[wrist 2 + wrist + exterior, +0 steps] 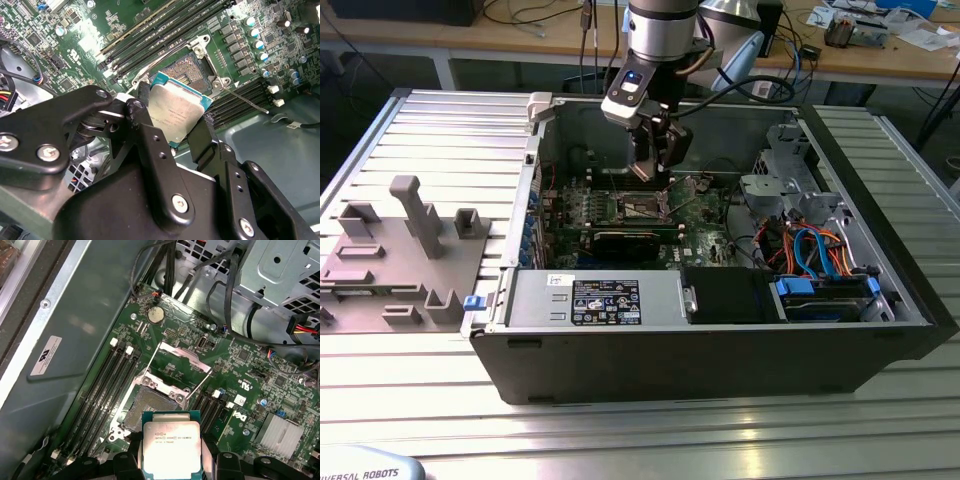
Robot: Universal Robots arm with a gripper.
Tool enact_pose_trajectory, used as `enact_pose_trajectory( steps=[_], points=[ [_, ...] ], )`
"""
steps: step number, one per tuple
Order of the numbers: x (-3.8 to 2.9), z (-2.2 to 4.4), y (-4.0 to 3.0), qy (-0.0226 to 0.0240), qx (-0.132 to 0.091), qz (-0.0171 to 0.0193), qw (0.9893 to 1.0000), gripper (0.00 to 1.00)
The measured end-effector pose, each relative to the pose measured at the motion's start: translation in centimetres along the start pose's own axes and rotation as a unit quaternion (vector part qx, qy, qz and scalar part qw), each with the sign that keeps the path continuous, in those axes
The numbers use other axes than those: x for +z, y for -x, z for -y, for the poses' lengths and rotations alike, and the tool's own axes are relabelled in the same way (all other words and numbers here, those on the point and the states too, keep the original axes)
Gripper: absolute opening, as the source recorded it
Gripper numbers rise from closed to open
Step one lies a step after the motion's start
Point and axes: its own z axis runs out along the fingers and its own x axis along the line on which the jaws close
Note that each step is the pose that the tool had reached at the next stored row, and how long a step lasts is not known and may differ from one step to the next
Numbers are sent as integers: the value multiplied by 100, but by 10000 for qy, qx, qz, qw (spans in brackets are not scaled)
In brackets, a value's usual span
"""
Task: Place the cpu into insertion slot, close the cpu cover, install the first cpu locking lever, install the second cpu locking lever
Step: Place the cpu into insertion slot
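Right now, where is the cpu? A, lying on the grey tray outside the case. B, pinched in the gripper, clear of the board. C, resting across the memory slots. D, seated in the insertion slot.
B: in the first wrist view the gripper pinches the cpu by two opposite edges, off the board, while the insertion slot lies empty.

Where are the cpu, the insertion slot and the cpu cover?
cpu point(171, 442): first wrist view, middle of its silver top.
insertion slot point(148, 403): first wrist view, centre of dark recess.
cpu cover point(186, 354): first wrist view, open silver plate.
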Motion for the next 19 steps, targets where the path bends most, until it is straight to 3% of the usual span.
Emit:
enact_pose_trajectory(
  steps=[19],
  points=[
    [7, 0, 0, -3, 73, 1, 10000, 55]
  ],
)
